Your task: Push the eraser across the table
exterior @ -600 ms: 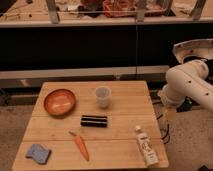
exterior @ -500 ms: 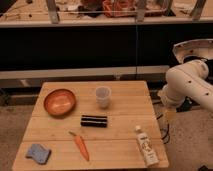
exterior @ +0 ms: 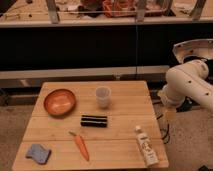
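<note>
A: Where's the eraser (exterior: 94,121)?

B: Lying flat near the middle of the table (exterior: 125,107), its long side running left to right. Nothing touches it.

A: What's around it?

B: The cup (exterior: 103,96) stands just behind it, a little to the right. The bowl (exterior: 59,102) is behind and to the left, apart from it. The carrot (exterior: 80,145) lies in front, near but not touching. The pad (exterior: 38,153) sits at the front left corner, and the bottle (exterior: 146,145) lies toward the front right, well apart.

A: And the tool (exterior: 170,117)?

B: Off the table altogether. It hangs below the white arm (exterior: 187,87), just beyond the right edge. I cannot tell whether it is apart or together.

A: Anything changed in the last half second?

B: Nothing I can make out. The eraser, cup, bowl and carrot sit in the same spots, and the arm keeps the same pose beside the table.

A: What does that mean for the push?

B: I'd judge it hasn't begun. The eraser is untouched, and the tool must first come in over the table and down beside it. Coming from the right, it would meet the short end, and a leftward push would run along the bare planks between bowl and carrot. An off-centre touch there could spin the eraser toward the cup or the carrot.
</note>
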Controlling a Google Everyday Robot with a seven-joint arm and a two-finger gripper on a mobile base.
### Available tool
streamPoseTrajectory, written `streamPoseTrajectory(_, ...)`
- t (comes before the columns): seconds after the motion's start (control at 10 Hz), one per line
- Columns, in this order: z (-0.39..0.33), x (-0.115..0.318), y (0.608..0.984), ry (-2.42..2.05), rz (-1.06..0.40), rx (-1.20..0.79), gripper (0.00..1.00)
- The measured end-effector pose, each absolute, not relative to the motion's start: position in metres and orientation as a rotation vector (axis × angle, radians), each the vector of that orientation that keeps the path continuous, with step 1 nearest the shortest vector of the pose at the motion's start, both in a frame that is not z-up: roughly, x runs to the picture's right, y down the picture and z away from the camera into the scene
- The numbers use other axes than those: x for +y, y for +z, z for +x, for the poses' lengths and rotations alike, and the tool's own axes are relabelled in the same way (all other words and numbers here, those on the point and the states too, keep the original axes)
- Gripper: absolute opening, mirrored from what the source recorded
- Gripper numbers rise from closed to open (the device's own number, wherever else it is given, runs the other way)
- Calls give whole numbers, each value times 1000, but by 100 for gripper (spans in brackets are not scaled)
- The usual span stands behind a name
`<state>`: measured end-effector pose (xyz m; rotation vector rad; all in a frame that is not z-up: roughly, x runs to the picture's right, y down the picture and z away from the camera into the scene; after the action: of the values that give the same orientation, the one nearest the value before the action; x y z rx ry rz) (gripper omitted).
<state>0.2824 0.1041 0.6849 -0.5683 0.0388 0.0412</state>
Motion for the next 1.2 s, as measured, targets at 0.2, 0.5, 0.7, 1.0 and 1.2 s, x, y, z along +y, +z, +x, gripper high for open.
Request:
streamPoseTrajectory(0.2,282,104,685,41,-568,39,80)
streamPoseTrajectory(0.5,282,104,685,41,-568,39,80)
streamPoseTrajectory(0.7,282,104,685,41,-568,39,80)
streamPoseTrajectory(1.0,264,99,688,1,-550,27,80)
streamPoseTrajectory(1.2,232,93,691,-39,-532,12,80)
